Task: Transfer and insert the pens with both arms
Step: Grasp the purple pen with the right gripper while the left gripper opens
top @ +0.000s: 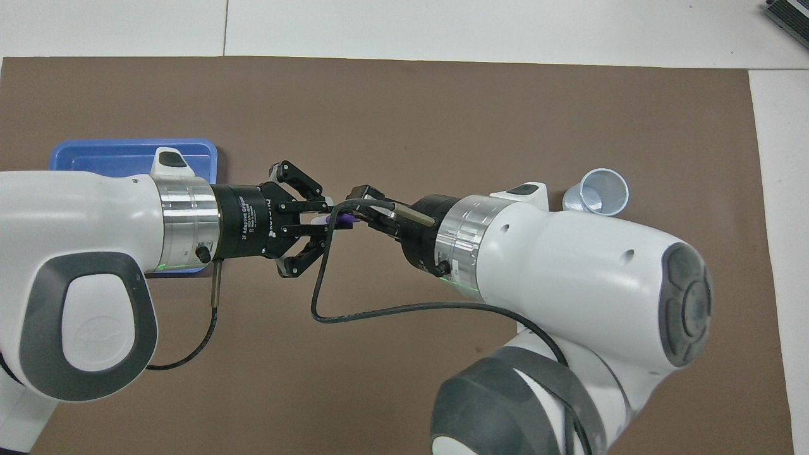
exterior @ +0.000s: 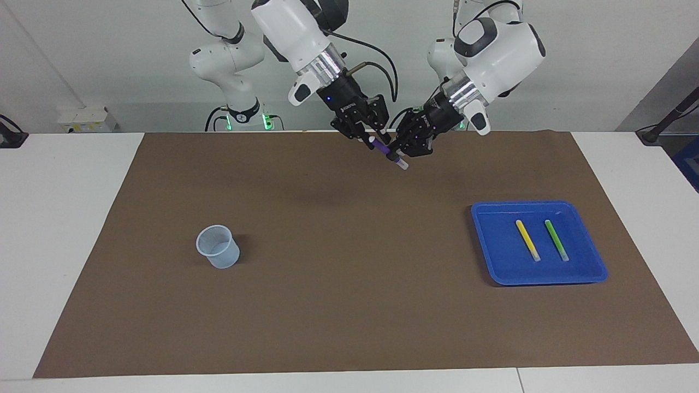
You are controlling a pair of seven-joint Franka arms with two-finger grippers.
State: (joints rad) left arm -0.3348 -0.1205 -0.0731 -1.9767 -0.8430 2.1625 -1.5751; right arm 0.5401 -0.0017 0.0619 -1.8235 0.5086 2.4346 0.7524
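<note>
Both grippers meet in the air over the brown mat, at the near-robot middle of the table, with the purple pen between them. In the facing view the pen hangs tilted, its pale cap end lowest, poking out below both hands. The right gripper has its fingers still closing on the pen's upper part. The left gripper crowds against the same pen from the left arm's end; its fingers sit around the lower shaft, but in this view the black fingers blend together (whether they press the pen cannot be told here).

The overhead view settles that: the left gripper has its fingers closed on the purple pen. Only a short purple stub shows there, since the right gripper and its cable cover the rest.

The facing view alone shows the tray's contents: the yellow pen and the green pen lie side by side, apart, in the blue tray toward the left arm's end. From overhead the left arm hides most of the tray. The cup stands upright toward the right arm's end, well apart from both hands.
</note>
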